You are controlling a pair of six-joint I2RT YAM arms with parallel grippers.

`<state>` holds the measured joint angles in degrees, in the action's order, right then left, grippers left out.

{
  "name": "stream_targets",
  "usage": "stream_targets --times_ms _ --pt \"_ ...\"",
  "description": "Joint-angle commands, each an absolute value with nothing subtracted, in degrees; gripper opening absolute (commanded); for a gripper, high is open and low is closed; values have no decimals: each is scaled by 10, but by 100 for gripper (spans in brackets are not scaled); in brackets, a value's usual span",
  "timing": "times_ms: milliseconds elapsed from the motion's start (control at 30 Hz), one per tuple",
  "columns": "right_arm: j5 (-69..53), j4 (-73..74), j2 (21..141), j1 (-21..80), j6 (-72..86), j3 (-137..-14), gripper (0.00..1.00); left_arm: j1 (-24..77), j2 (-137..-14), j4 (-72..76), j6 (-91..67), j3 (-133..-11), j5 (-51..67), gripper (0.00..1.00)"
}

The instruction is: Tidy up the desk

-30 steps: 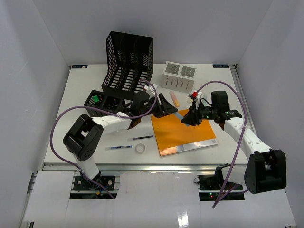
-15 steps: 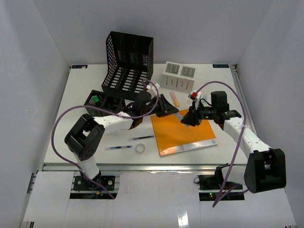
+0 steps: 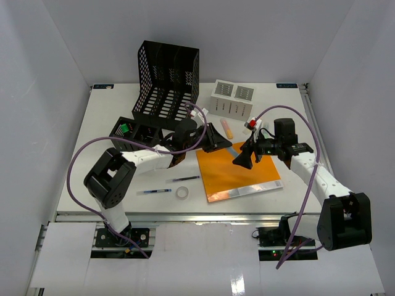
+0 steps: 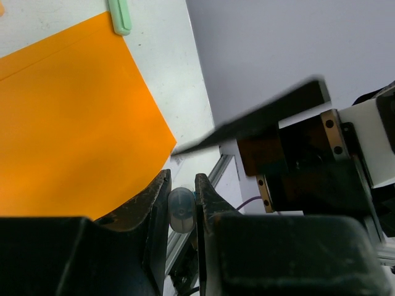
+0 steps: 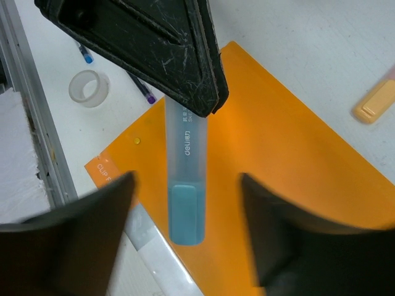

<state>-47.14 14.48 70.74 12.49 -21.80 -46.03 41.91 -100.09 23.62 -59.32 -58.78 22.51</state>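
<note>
A translucent blue highlighter [image 3: 232, 150] hangs over the orange folder [image 3: 241, 172] on the white desk [image 3: 111, 117]. My left gripper [image 3: 219, 140] is shut on one end of it; in the left wrist view that rounded end [image 4: 181, 209] sits pinched between the jaws [image 4: 181, 197]. In the right wrist view the highlighter [image 5: 185, 185] sticks out from the left gripper's black fingers [image 5: 185, 68]. My right gripper [image 5: 186, 203] stands open around its free end, both fingers clear of it.
A black mesh file rack [image 3: 166, 77] and a white box [image 3: 231, 98] stand at the back, with a low black organiser [image 3: 133, 132] at the left. An orange highlighter [image 3: 227, 128], a tape roll [image 3: 182, 192] and two pens [image 3: 154, 191] lie on the desk. A green highlighter [image 4: 119, 15] lies beyond the folder.
My left gripper has closed on the blue highlighter. My right gripper, shut on it before, has opened and let it go.
</note>
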Motion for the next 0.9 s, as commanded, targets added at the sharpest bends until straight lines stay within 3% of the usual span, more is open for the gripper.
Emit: stream_targets --times_ms 0,300,500,667,867 --pt "-486 131 698 123 -230 -458 95 421 -972 176 -533 -597 198 0" --pt "-561 142 670 63 -257 -453 97 376 -856 -45 -377 -593 65 0" --pt "-568 146 674 55 -263 -449 97 281 -735 -162 -301 -605 -35 0" --pt "-565 148 677 53 -265 -447 97 158 -679 -192 -265 -598 -35 0" --pt "-563 150 683 49 -270 -445 97 73 -701 -197 -242 -618 -39 0"
